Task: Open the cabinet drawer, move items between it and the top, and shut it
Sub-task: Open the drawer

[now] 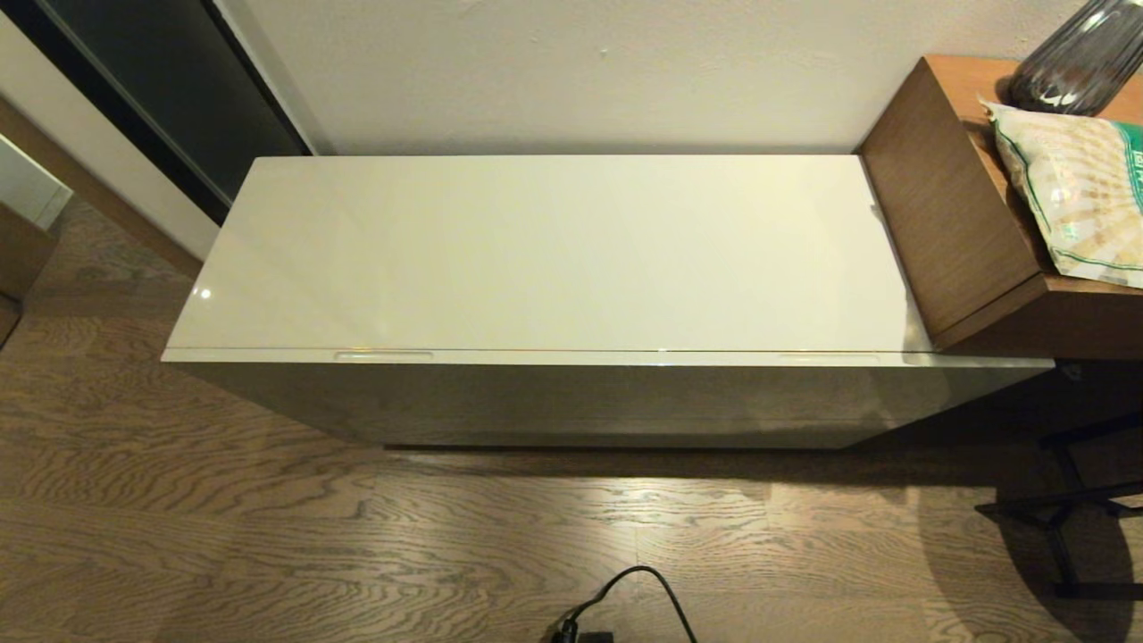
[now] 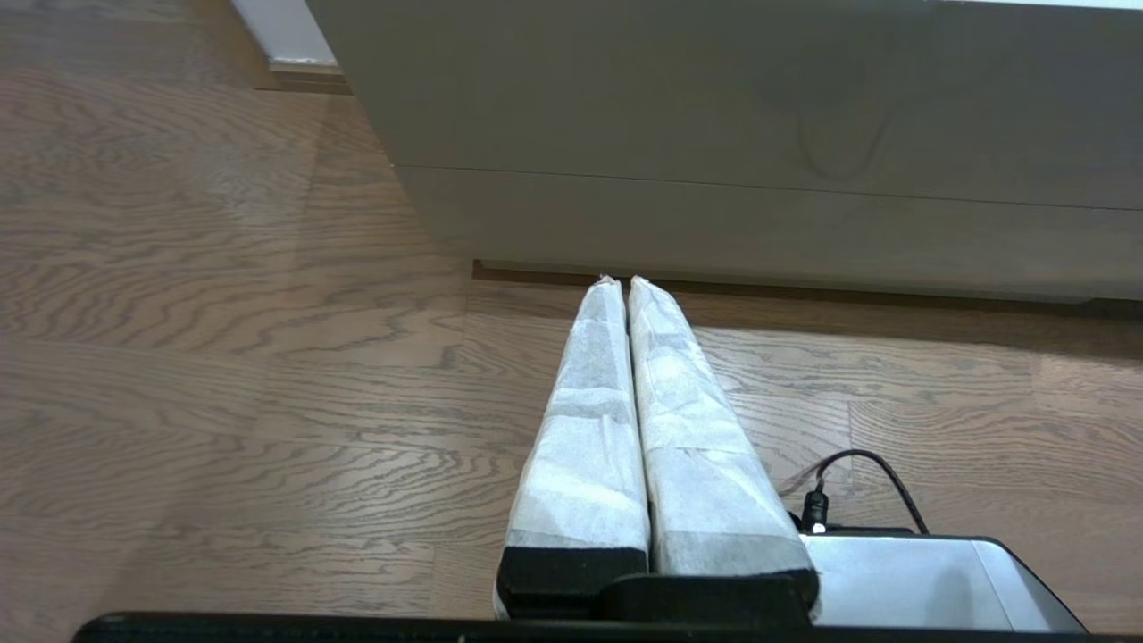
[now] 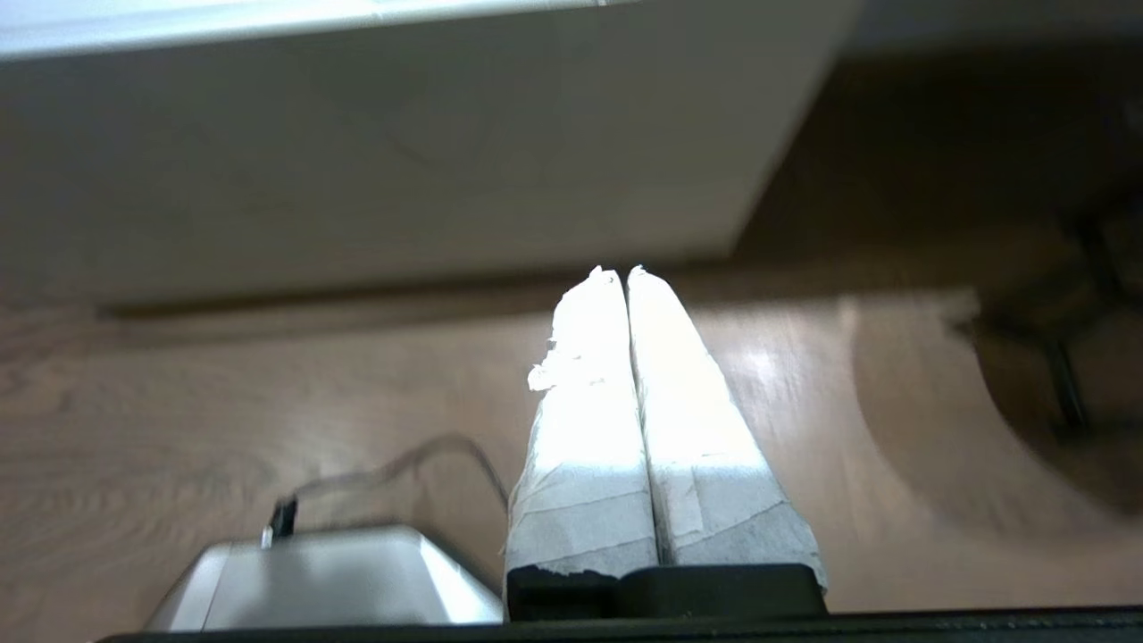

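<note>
Drawer (image 1: 607,357) not yet opened, left gripper (image 2: 628,284) and right gripper (image 3: 623,272) both pressed together low over the floor; next, reach a rim recess (image 1: 384,355).

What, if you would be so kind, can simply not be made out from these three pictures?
- Inside of the cabinet drawer: it sits shut under the top, so any slippers are hidden in all views.
- Both arms: outside the head view.
- Left gripper and right gripper: shut, low before the cabinet.
- Glass vase and printed bag on the wooden table: cut off by the head view's edge.
- Right wrist view: floor and cable blurred.
</note>
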### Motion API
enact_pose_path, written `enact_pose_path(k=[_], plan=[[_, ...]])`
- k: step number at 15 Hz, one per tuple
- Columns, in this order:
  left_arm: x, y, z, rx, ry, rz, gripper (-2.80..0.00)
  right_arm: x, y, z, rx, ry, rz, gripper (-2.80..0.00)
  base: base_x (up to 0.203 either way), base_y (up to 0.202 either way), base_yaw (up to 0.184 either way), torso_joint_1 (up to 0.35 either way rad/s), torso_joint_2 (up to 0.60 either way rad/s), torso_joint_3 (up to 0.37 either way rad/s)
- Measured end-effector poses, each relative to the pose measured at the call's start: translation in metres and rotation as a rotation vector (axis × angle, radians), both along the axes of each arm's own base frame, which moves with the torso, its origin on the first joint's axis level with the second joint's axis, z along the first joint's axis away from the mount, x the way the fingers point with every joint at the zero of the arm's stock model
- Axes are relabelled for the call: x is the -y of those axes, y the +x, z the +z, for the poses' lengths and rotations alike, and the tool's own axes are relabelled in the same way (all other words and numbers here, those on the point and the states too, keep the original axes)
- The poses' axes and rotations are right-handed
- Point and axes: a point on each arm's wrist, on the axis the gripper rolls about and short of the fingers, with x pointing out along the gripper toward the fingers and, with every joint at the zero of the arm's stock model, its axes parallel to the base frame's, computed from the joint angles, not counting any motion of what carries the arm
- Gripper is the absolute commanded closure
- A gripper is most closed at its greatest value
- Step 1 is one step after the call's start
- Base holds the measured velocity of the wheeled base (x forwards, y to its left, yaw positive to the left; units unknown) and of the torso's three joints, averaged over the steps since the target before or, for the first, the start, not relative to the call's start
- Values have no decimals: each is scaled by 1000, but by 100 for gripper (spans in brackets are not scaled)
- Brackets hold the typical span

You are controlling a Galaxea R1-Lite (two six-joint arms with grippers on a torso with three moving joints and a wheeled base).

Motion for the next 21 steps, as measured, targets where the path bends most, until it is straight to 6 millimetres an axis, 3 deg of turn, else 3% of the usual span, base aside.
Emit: enact_pose_path(k=[5, 19, 21], plan=[[0, 0, 0, 0, 0, 0, 0, -1, 3, -12, -49, -19, 26, 0, 0, 0, 0, 0, 0, 0], [0, 0, 0, 0, 0, 0, 0, -1, 3, -13, -42, -20, 23, 0, 0, 0, 0, 0, 0, 0], [0, 0, 0, 0, 0, 0, 0, -1, -1, -3, -36, -20, 28, 0, 0, 0, 0, 0, 0, 0]])
